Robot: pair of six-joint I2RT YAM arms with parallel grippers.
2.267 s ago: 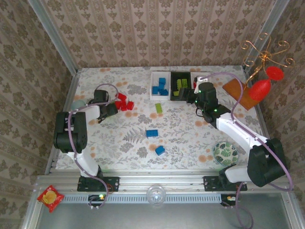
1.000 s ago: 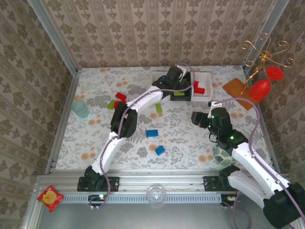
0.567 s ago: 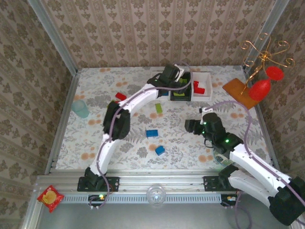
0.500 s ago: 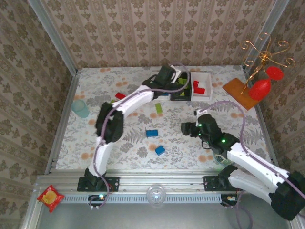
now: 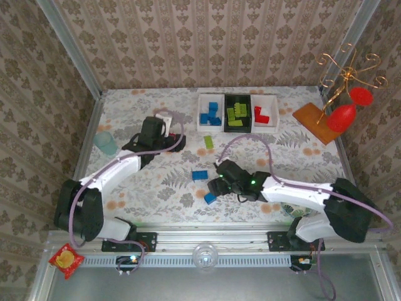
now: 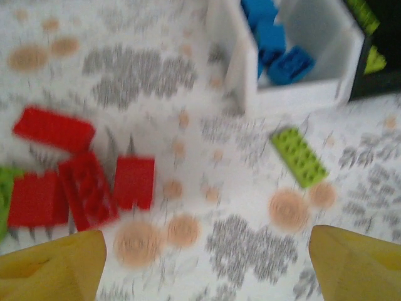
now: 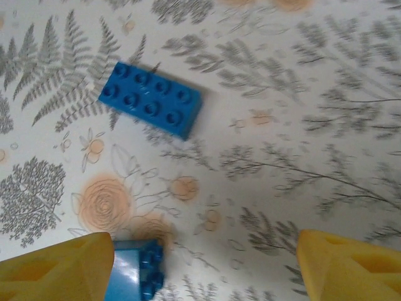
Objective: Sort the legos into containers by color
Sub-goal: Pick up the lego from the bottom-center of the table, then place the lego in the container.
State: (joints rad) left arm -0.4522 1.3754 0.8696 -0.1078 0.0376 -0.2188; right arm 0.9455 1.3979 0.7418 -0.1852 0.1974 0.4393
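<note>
The right pincer [image 7: 200, 266] hangs spread over the near middle of the table [image 5: 169, 188]. The small blue brick [image 7: 135, 276] touches one finger instead of lying between them. I would centre over it before closing, then carry it to the far white bin [image 5: 200, 113]. The left pincer [image 6: 203, 263], also spread, hovers over the red bricks [image 6: 81, 188].

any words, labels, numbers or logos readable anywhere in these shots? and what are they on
No text can be read in any view.
Red packet at the near left corner: it has a yellow print, too small to read.
Blue brick under the right wrist camera: the studs are too blurred to tell whether they carry any lettering.
</note>
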